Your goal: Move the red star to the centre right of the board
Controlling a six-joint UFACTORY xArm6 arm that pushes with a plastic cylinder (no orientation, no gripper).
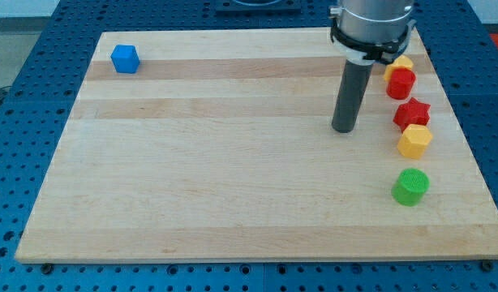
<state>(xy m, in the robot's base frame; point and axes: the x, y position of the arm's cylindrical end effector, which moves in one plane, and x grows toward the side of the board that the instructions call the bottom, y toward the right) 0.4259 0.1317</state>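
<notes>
Since no fingers exist, only my tip [343,128] is presented, left of the red star [412,112]; light, rigid, easily slid, it touches the yellow hexagon [414,141] below.

My tip [343,128] stands on open board [233,178], with bare wood between it and the right-hand column of blocks. That column crowds the right edge: a yellow block [404,62], seemingly touching a red cylinder [401,83], then the red star [412,112] against a yellow hexagon [414,141], and a green cylinder [410,186] apart below. A blue cube [126,58] sits far off, top left.
</notes>
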